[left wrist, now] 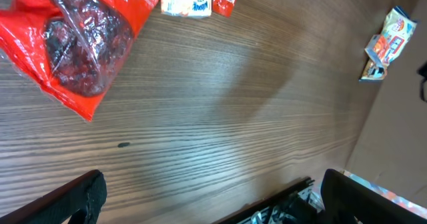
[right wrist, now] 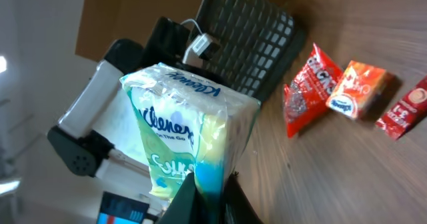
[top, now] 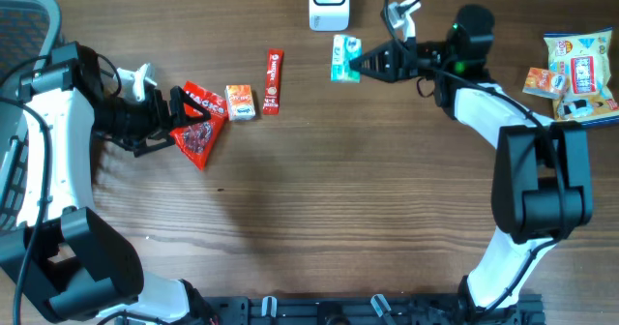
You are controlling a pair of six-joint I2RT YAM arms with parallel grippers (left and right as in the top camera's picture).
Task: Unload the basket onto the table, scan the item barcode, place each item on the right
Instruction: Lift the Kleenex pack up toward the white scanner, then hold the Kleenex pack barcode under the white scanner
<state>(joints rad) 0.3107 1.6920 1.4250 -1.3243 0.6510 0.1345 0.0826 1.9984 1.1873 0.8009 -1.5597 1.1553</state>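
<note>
Right tool [top: 362, 64] pinches the teal-and-white plastic tissue pack [top: 343, 56] near the white boxy scanner [top: 329, 4], likely presenting its barcode.

Item 1: tissue pack [top: 343, 57] [right wrist: 190, 127]. Soft pocket pack in clear wrap, white with teal and green print and blue "Kleenex" lettering. Pinched at one end by the right gripper [top: 358, 64], printed face toward the wrist camera. Sits just below and right of item 2, near but apart

Item 2: scanner [top: 329, 3]. White boxy unit, upright at the table's far edge
</note>
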